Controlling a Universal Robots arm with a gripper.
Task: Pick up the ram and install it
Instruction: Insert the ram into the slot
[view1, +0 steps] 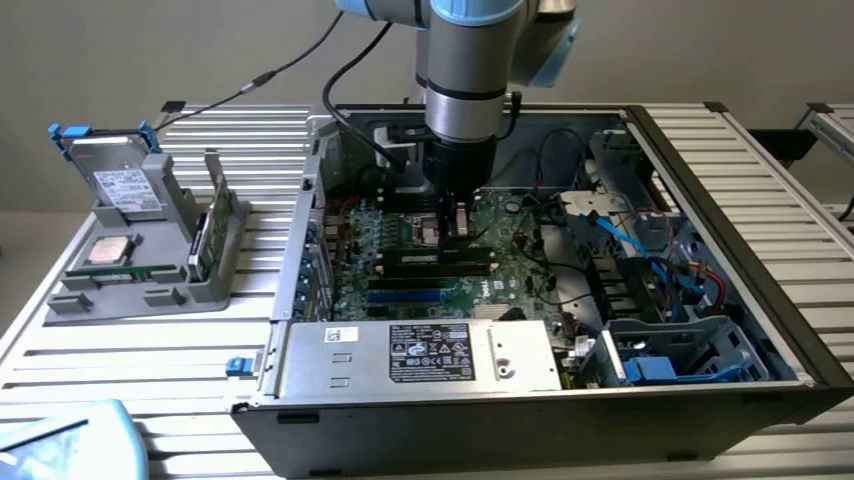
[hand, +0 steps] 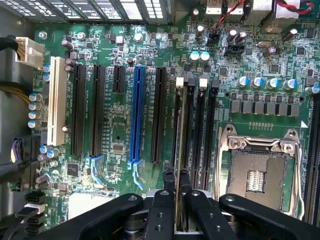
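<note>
Now at the install step: ram gripped, poised over the memory slots.
Gripper (hand: 177, 200) is clamped on the ram (hand: 178, 145), held edge-on between its fingers, with the slots (hand: 202, 130) directly beneath. I cannot tell whether it touches one. The CPU socket (hand: 257, 172) lies just beside the slots on the motherboard (hand: 120, 125). Seating it likely calls for the edge square to the slot and a straight, even press.

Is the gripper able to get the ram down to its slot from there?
Probably yes. The gripper holds the ram edge-on, lined up with a slot, and nothing sits between them.
</note>
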